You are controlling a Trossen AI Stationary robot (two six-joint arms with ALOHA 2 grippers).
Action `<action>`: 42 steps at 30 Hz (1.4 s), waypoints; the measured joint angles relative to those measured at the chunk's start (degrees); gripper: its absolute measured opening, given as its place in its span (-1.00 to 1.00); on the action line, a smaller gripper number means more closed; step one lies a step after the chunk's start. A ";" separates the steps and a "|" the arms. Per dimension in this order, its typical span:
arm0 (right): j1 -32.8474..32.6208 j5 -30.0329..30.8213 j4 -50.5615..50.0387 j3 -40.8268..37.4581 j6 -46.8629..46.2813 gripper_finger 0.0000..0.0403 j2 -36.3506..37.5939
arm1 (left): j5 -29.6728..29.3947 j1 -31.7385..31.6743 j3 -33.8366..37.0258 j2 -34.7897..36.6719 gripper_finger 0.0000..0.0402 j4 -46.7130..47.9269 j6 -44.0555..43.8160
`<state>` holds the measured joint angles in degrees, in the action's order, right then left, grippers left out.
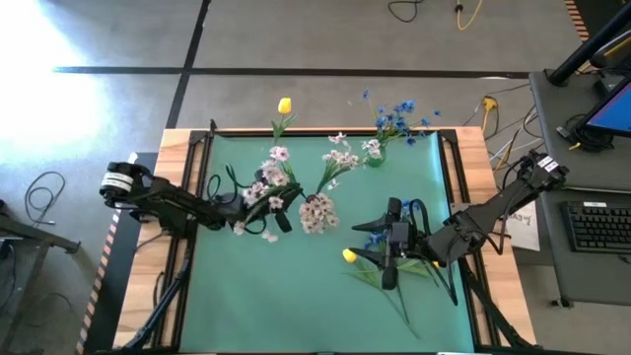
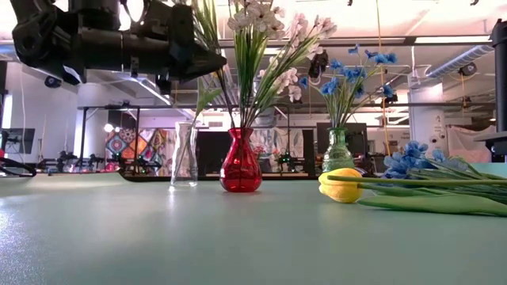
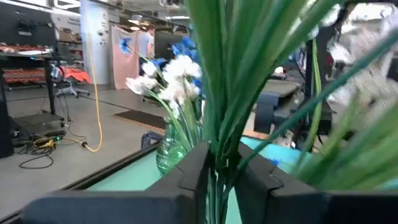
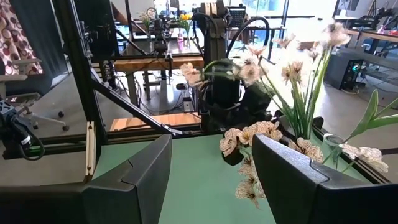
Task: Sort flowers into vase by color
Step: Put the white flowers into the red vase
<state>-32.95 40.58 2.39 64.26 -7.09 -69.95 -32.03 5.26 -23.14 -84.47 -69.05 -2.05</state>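
Observation:
A pinkish-white flower spray (image 2: 261, 24) stands upright with its green stems in the red vase (image 2: 240, 166). My left gripper (image 2: 212, 63) reaches in level from the table's left, above the vase, and is shut on those stems. My right gripper (image 4: 211, 186) hangs open and empty, raised over the right half of the table (image 1: 394, 237). Below it a yellow tulip (image 2: 342, 184) and a blue flower spray (image 2: 416, 158) lie flat on the green mat. A clear vase (image 2: 184, 154) holds a yellow tulip (image 1: 284, 105). A green vase (image 2: 338, 150) holds blue flowers. My left gripper has several green stems (image 3: 217, 177) of the spray between its two fingers, well above the vase's mouth. The fingers come level from the table's left and lie across the stems. The spray stands upright, its lower ends in the red vase.
The three vases stand in a row toward the far side of the green mat (image 1: 296, 306). Wooden table edges and black frame rails (image 1: 182, 197) run along both sides. More pinkish-white blossoms (image 1: 317, 212) crowd the middle of the mat.

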 joint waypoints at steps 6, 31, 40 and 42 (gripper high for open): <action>0.00 0.00 0.00 -0.01 0.00 0.08 0.00 | 0.06 1.13 0.00 0.00 -0.42 1.57 -0.02; 0.00 -0.01 -2.19 0.01 -5.11 0.08 0.57 | 0.17 4.41 -6.87 10.86 0.59 43.96 -8.67; 0.00 -0.02 -2.24 0.01 -5.09 0.08 0.98 | 0.17 4.85 -12.21 18.57 0.66 69.25 -13.27; 0.00 -0.03 -2.40 0.01 -5.38 0.08 1.13 | 0.14 4.85 -12.92 19.85 0.66 73.44 -13.93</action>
<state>-32.95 40.55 0.00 64.27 -12.48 -68.82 -31.88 10.11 -36.06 -64.62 4.39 -15.98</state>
